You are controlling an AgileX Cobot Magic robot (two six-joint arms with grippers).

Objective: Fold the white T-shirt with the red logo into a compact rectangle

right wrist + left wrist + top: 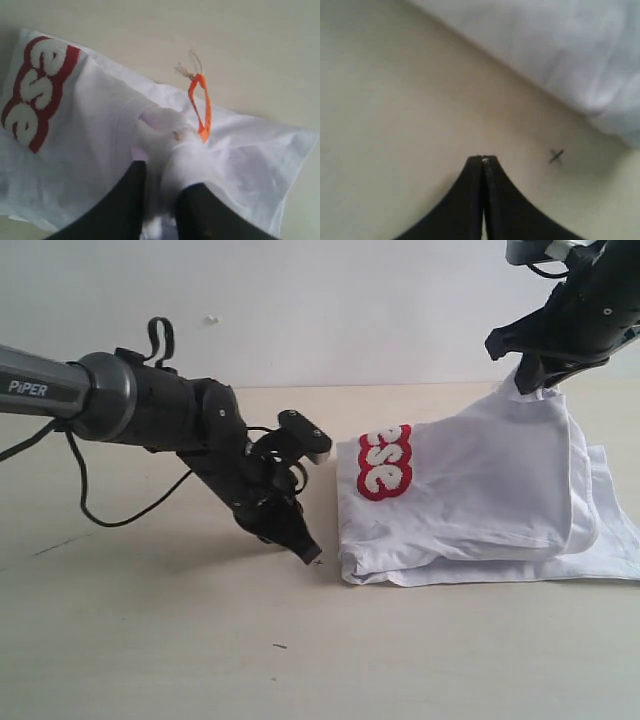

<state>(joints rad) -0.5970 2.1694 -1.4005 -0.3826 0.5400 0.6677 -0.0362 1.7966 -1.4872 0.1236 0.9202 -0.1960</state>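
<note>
While right gripper [530, 380] clamps the white T-shirt [470, 490] upper right, I'm mid-fold. Left gripper [305, 548] together, empty. Next: probably drape leftward.

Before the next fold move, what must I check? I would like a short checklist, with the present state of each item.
1. Right gripper grips the white T-shirt: ok.
2. Held part is raised off the table: ok.
3. Left gripper is free of cloth: ok; it is shut, empty and beside the shirt's edge.
4. Red logo shows whole: not ok, only some letters show.
5. Orange tag is not pinched in the grasp: ok.
</note>
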